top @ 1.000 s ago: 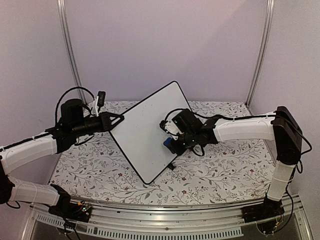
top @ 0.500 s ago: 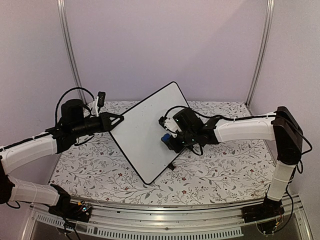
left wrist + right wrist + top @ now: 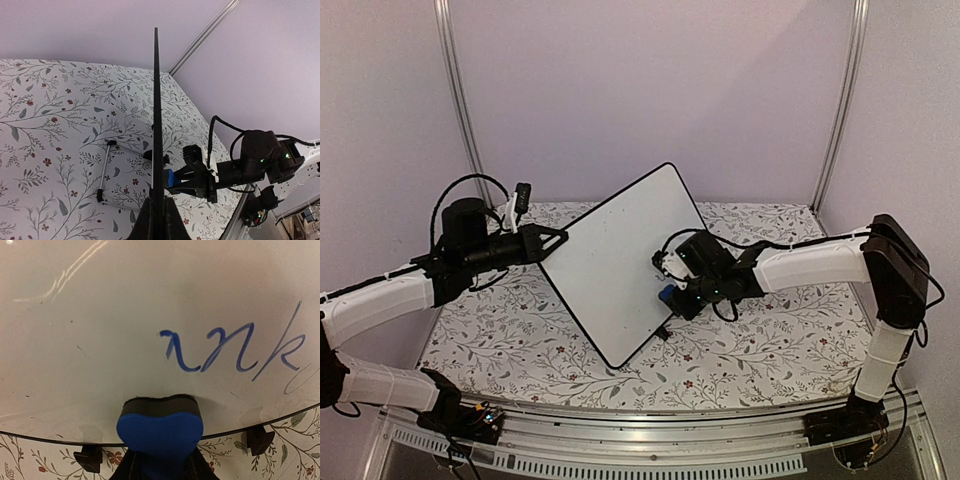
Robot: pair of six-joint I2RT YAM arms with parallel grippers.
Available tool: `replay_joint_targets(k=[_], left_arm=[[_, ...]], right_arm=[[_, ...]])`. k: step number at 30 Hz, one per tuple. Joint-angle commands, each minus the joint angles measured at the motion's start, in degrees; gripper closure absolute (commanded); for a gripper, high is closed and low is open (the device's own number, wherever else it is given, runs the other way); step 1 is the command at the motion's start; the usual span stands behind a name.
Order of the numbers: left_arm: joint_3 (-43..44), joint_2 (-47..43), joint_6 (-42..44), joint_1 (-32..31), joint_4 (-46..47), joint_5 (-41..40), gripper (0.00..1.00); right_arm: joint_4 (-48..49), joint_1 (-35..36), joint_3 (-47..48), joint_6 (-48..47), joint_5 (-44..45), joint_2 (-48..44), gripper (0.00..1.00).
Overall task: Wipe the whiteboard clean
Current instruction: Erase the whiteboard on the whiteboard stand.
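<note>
The whiteboard (image 3: 615, 265) stands tilted on the floral table, one corner pointing up. My left gripper (image 3: 556, 241) is shut on its left edge. In the left wrist view the whiteboard (image 3: 156, 100) is edge-on between my left gripper (image 3: 157, 222) fingers. My right gripper (image 3: 672, 297) is shut on a blue eraser (image 3: 665, 297) near the board's lower right edge. In the right wrist view the eraser (image 3: 160, 427), with its black felt forward, presses on the whiteboard (image 3: 125, 305) low down in my right gripper (image 3: 160, 467). Blue handwriting (image 3: 235, 350) remains above and to the right of it.
A wire stand (image 3: 102, 170) props the board from behind on the floral tablecloth (image 3: 770, 340). Black stand feet (image 3: 257, 440) sit under the board's edge. Metal poles (image 3: 840, 100) and purple walls close in the back and sides.
My right gripper with the eraser slid first up-left across the board, then down and right toward its lower right edge. The left arm and the board stayed still.
</note>
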Motion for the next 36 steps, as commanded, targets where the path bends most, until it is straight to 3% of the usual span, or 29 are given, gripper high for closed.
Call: replay_joint_targets(k=[1, 11, 26, 36], left_arm=[[1.3, -0.5, 1.0, -1.6, 3.3, 6.2, 1.00], [1.4, -0.4, 1.2, -1.7, 3.2, 5.9, 1.00], [1.4, 0.2, 0.9, -1.6, 3.5, 6.4, 1.00], [1.3, -0.1, 1.1, -1.7, 3.3, 6.0, 1.00]], right_arm=[[-0.4, 0.3, 6.1, -0.6, -1.2, 2.1, 1.00], [-2.8, 2.1, 12.5, -3.4, -1.4, 2.6, 1.00], [2.1, 3.9, -1.4, -0.8, -6.3, 0.2, 1.00], [-5.1, 7.6, 15.9, -4.6, -0.6, 6.0, 1.00]])
